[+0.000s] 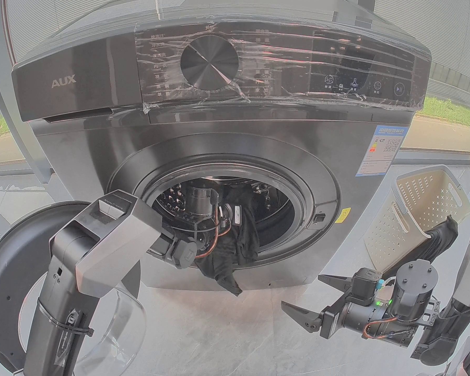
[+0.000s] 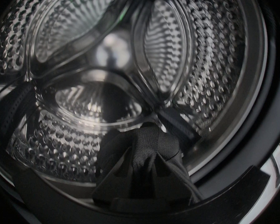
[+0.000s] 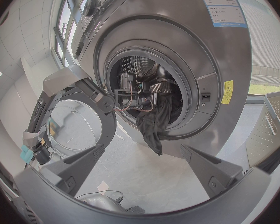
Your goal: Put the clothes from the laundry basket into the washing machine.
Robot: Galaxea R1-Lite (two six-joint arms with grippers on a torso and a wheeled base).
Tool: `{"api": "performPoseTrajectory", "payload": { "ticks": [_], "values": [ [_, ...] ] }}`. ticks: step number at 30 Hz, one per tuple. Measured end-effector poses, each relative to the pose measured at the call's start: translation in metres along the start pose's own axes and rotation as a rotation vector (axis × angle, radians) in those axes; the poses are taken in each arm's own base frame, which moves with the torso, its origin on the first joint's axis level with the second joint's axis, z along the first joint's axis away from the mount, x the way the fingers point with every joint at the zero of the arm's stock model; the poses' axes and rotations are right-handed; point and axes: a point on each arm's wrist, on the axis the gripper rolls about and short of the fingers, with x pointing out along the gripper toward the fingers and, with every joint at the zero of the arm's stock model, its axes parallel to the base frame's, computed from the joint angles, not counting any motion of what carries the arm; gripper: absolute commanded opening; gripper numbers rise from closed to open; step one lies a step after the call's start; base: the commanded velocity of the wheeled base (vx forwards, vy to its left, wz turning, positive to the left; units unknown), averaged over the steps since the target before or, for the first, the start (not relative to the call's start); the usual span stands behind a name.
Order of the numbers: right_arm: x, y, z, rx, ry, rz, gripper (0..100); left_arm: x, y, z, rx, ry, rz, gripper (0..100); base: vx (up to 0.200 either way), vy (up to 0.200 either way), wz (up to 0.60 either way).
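The washing machine (image 1: 235, 131) stands with its round opening uncovered. My left gripper (image 2: 144, 171) is inside the steel drum (image 2: 189, 78), shut on a black garment (image 2: 152, 147). Part of that garment (image 1: 235, 251) hangs out over the lower rim of the opening toward the floor, also seen in the right wrist view (image 3: 154, 125). My right gripper (image 1: 302, 291) hangs open and empty low in front of the machine, to its right. The white laundry basket (image 1: 423, 204) leans at the right with another dark garment (image 1: 433, 246) spilling from it.
The machine's round door (image 1: 15, 267) is swung open to the left, its glass bowl (image 3: 74, 128) close beside my left arm. Pale floor (image 1: 235, 330) lies open in front of the machine. Windows stand behind and to the right.
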Motion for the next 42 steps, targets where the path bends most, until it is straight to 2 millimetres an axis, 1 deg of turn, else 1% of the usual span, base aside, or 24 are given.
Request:
{"api": "performPoseTrajectory", "payload": {
  "ticks": [4,7,8,12,16,25,29,37,38,42],
  "values": [
    [0.0,0.0,0.0,0.0,0.0,0.001,100,0.009,0.0,0.019,-0.048,-0.083,0.038,0,0.0,0.0,0.0],
    [0.0,0.0,0.0,-0.001,0.0,0.002,100,0.012,0.001,0.021,-0.066,-0.099,0.048,0,0.0,0.0,0.0],
    [0.0,0.0,0.0,-0.001,0.001,0.002,100,0.012,0.001,0.021,-0.068,-0.1,0.048,100,0.0,0.0,0.0],
    [0.0,0.0,0.0,0.0,0.001,0.002,100,0.013,0.002,0.017,-0.077,-0.1,0.052,100,0.0,0.0,0.0],
    [0.0,0.0,0.0,0.0,0.0,0.001,100,0.01,0.001,0.008,-0.076,-0.061,0.049,100,0.0,0.0,0.0],
    [0.0,0.0,0.0,0.001,0.0,0.002,100,-0.013,-0.005,-0.012,-0.047,0.072,0.015,100,0.0,0.0,0.0],
    [0.0,0.001,0.0,0.001,0.001,0.002,100,-0.02,-0.006,-0.021,-0.017,0.116,0.009,100,0.0,0.0,0.0],
    [0.0,0.001,0.0,0.001,0.002,0.002,100,-0.019,-0.004,-0.036,0.012,0.154,0.009,100,0.0,0.0,0.0],
    [0.0,0.001,0.0,0.001,0.002,0.002,100,-0.018,-0.003,-0.037,0.012,0.155,0.011,0,0.0,0.0,0.0],
    [0.0,0.001,0.0,0.001,0.003,0.004,100,-0.017,-0.001,-0.041,0.013,0.158,0.015,0,0.0,0.0,0.0]
  ]
}}
